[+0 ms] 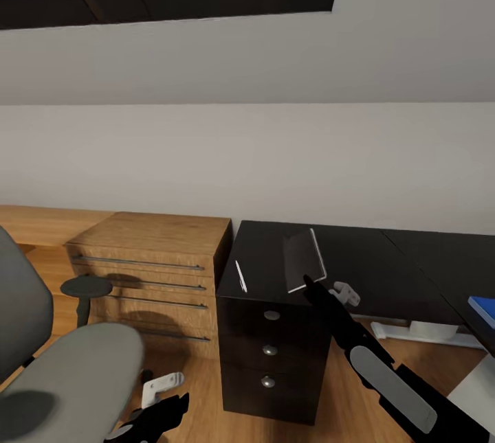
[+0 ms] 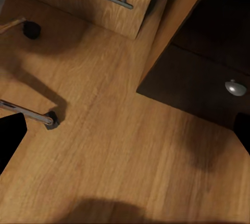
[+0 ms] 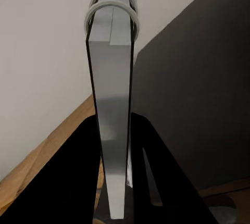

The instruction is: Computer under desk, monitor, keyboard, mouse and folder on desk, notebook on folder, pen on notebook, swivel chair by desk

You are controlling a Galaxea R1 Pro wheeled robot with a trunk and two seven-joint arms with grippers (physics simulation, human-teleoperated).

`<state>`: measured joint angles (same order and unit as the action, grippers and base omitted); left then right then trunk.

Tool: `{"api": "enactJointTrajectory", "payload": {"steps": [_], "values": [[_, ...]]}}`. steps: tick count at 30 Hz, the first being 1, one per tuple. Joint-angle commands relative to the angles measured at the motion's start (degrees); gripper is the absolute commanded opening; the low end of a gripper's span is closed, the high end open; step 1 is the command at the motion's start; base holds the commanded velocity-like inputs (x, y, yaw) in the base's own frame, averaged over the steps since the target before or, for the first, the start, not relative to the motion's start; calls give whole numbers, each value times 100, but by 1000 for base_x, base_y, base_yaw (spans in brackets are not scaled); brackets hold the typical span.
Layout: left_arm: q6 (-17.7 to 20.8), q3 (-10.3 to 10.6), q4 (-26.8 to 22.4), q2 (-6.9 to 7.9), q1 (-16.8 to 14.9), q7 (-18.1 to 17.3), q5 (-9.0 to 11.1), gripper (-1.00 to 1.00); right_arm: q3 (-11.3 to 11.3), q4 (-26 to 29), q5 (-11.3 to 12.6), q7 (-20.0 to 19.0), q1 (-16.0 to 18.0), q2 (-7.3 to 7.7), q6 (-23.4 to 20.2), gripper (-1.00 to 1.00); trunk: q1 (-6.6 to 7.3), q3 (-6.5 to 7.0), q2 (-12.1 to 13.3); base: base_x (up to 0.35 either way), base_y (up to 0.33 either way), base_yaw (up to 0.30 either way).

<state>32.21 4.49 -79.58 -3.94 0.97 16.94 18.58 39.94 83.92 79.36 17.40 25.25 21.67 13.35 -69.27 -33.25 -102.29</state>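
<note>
The bench (image 1: 385, 257) top was smooth, faintly glossy black, its drawer knobs (image 1: 272, 315) dull metal. Left of the right gripper (image 1: 309, 285), the dresser (image 1: 155, 257) and floor (image 2: 114, 151) looked like matt grained wood. The notebook (image 3: 112, 130) in the gripper had pale wire rings and a matt grey cover. The chair (image 1: 62, 374) seat looked like soft grey cloth.

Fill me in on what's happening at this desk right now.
The right gripper is shut on the thin dark grey ring-bound notebook, holding it tilted above the glossy black desk. The slim silvery-white pen lies on the desk near its left end, above the black drawer unit. The bright blue folder is on the desk further right. The left gripper hangs low beside the grey upholstered swivel chair.
</note>
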Motion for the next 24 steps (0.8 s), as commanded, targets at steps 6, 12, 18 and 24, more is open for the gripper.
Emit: {"api": "enactJointTrajectory", "payload": {"steps": [6,12,18,24], "values": [[12,30,19,0,-1,51,34,100,22,25,61,11,-18,11,29,-100,1,-5,-1,0,0,0],[-127,34,247,7,-1,46,20,100,29,37,95,16,-36,12,19,-100,1,5,-1,-44,-26,-40],[-441,57,429,3,-1,46,15,100,27,79,97,17,-41,12,19,-100,1,37,-1,-161,-188,-170],[-662,372,622,5,-1,67,14,100,17,95,97,24,-65,24,19,-100,1,75,-1,-133,-286,-219]]}}
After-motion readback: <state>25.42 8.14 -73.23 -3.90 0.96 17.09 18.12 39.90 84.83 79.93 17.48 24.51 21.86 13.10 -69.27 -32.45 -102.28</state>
